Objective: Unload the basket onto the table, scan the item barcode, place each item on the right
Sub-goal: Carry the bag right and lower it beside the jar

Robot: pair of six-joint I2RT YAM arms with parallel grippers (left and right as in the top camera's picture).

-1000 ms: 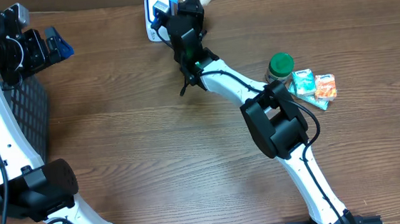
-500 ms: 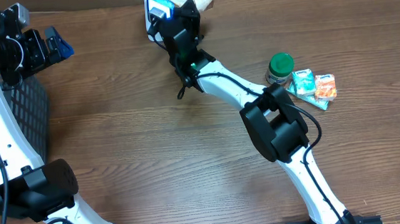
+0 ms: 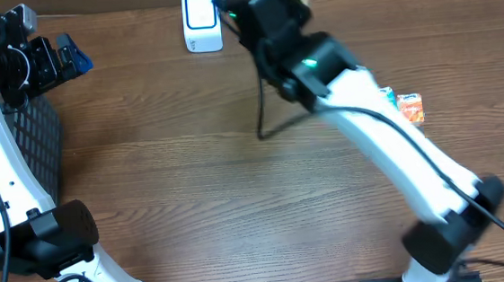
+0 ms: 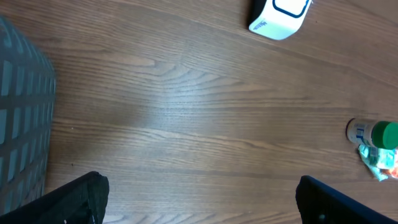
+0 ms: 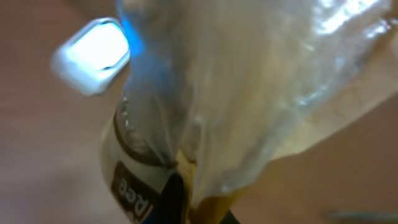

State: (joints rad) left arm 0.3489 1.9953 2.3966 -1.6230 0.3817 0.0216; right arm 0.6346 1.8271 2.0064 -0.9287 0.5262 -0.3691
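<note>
Bag [image 5: 249, 93] clenched in right end effector [image 5: 177, 199] | has swung off the scanner [image 3: 200, 21], now near its 3 o'clock | scanner uncovered, so I judge the pass made | left end effector [image 4: 205, 208] released

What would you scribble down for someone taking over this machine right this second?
Left gripper: open, empty, hovering over the table.
Right gripper: shut on a clear plastic packet, held up close to the white scanner, which glows blue.
Green-capped bottle and snack packs sit on the table's right side.
Done: packet is in hand at the scanner.
Left: set the packet down away from the scanner; no completed read is visible.
</note>
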